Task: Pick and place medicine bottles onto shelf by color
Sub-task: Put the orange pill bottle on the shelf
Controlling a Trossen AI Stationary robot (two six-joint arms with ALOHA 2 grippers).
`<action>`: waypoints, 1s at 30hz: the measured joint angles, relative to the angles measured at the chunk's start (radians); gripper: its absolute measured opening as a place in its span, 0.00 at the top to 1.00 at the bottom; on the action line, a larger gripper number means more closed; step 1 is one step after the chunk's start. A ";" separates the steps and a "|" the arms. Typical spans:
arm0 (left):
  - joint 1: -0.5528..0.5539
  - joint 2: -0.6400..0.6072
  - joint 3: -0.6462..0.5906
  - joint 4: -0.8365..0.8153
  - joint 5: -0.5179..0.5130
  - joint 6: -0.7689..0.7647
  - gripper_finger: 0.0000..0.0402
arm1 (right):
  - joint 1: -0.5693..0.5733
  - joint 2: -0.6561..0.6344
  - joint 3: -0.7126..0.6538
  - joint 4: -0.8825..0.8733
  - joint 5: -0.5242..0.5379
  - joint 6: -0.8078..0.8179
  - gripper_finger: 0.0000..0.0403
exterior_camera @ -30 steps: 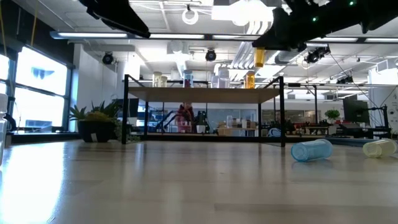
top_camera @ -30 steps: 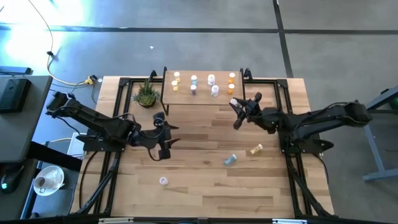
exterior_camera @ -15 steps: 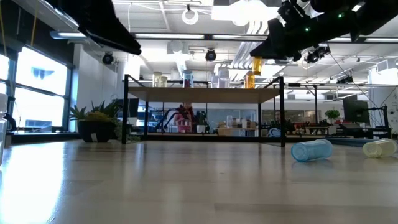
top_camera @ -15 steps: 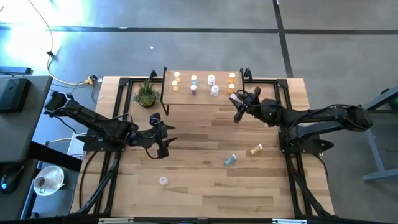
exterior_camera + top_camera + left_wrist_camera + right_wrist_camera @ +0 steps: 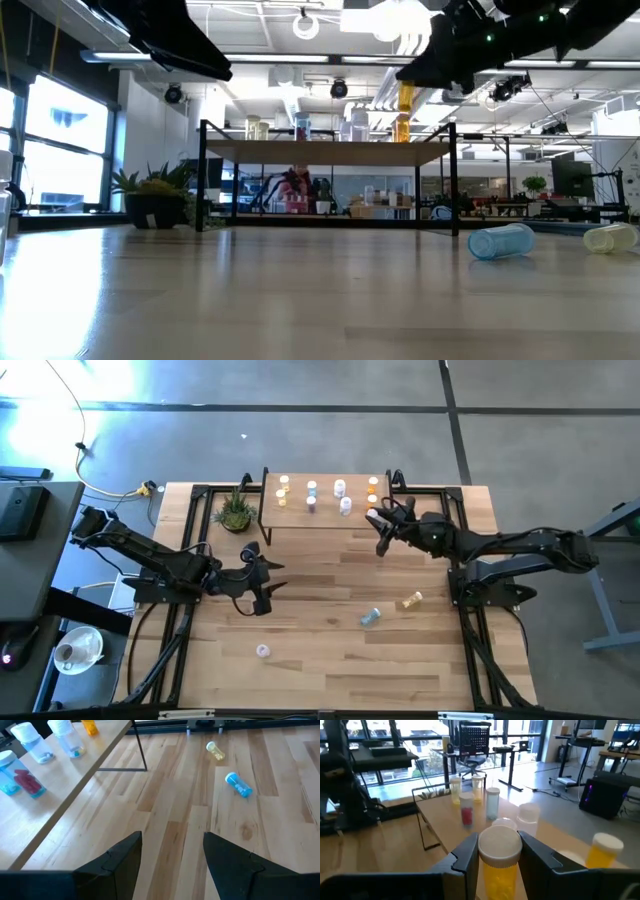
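1. The right gripper point(image 5: 379, 525) hangs in the air just beside the right front corner of the low shelf with a light wood top and thin black metal legs point(image 5: 325, 520), its two dark fingers point(image 5: 465, 857) clamped on an upright orange-yellow medicine bottle with a white cap point(image 5: 499, 857).
2. In the low view that held bottle point(image 5: 406, 97) sits above the level of the shelf top point(image 5: 330, 150), apart from it.
3. The left gripper point(image 5: 262, 582) hovers over the bare planks of the large wooden table point(image 5: 320, 660), left of centre and well apart from the shelf; its fingers point(image 5: 120, 857) stand apart with nothing between them.
4. On the shelf stand several small white-capped bottles: yellowish ones point(image 5: 283, 490) at the left end, pale blue ones point(image 5: 312, 495) next, a pale one holding red pills point(image 5: 466, 812) near the middle, and orange ones point(image 5: 373, 492) at the right end.
5. A blue bottle point(image 5: 369, 617) lies on its side on the table right of centre, with a pale yellow bottle point(image 5: 411, 601) lying near it, closer to the right arm's base.
6. One pale bottle with a white cap point(image 5: 263, 651) stands alone near the front of the table, on the left side.
7. A small green potted plant point(image 5: 235, 512) stands on the table just beside the shelf's left end.
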 joint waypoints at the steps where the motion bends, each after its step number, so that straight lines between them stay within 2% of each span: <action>1: 0.000 0.000 0.000 0.000 0.000 0.000 0.50 | 0.000 0.000 0.014 -0.021 0.000 -0.012 0.75; 13: 0.000 0.000 0.000 -0.002 0.000 0.000 0.50 | -0.009 0.000 0.004 -0.120 0.045 0.008 0.75; 23: 0.000 0.000 0.000 -0.002 0.000 -0.003 0.50 | -0.009 0.073 -0.002 -0.076 0.063 0.010 0.75; 30: 0.000 0.000 0.000 -0.003 0.000 0.000 0.50 | -0.009 0.120 -0.002 -0.040 0.131 0.010 0.75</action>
